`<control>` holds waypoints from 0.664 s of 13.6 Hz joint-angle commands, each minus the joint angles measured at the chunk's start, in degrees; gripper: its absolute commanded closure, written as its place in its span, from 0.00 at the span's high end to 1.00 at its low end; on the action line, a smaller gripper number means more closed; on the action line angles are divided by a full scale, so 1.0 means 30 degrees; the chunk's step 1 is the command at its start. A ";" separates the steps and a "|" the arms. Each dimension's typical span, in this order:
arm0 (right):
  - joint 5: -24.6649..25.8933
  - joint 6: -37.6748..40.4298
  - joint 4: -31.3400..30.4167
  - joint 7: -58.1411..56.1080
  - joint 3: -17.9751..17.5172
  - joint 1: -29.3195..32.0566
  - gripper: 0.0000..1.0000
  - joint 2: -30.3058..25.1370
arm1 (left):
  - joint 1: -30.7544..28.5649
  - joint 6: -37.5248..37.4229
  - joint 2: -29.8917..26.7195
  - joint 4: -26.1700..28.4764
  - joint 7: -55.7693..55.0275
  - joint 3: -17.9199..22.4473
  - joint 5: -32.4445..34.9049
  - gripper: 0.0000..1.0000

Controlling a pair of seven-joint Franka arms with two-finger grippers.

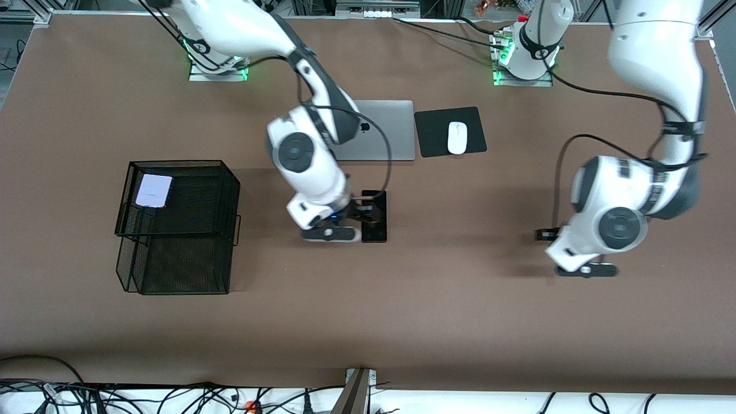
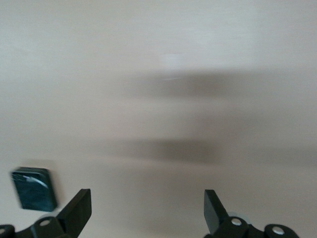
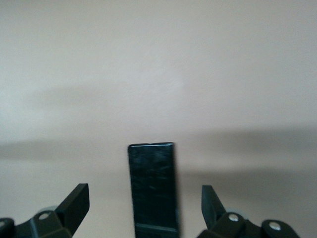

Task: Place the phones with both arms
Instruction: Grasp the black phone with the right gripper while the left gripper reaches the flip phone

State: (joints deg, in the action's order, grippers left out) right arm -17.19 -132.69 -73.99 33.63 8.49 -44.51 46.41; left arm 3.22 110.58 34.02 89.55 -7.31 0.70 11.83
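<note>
white-lavender phone [image 1: 153, 190]: flat on mesh rack top | long black phone [image 1: 376, 221]: flat mid-table | small black phone [image 2: 33, 189]: flat on table

A brown table [image 1: 471, 299] fills nearly the whole front view, matte and evenly lit, with soft shadows on it. Along its edge nearest the front camera runs a white strip [image 1: 517, 401] strewn with black cables [image 1: 132, 397], and a grey bracket [image 1: 355, 391] stands at the middle. Past the top edge, grey metal framing [image 1: 368, 7] shows, possibly shelving. 2 green lights [image 1: 244, 72] glow at the arm bases.
</note>
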 commanded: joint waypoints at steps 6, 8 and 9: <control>0.2799 -0.2383 0.0845 0.2092 0.0189 -0.1775 1.00 0.3162 | -0.6808 0.7016 -0.1907 0.5033 0.7202 -0.0845 0.0072 1.00; 0.3968 -0.2354 0.0816 0.2062 0.0189 -0.1833 1.00 0.3163 | -0.8770 0.8721 -0.2229 0.6354 0.7679 -0.1984 -0.0222 1.00; 0.4205 -0.2353 0.0728 0.2062 0.0189 -0.1833 1.00 0.3163 | -0.9794 0.9133 -0.2288 0.6795 0.7680 -0.2628 -0.0222 1.00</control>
State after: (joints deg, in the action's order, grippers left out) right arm -6.76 -140.23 -73.13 38.91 8.62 -49.66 55.33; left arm -21.10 134.92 30.65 104.43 13.86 -3.20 12.00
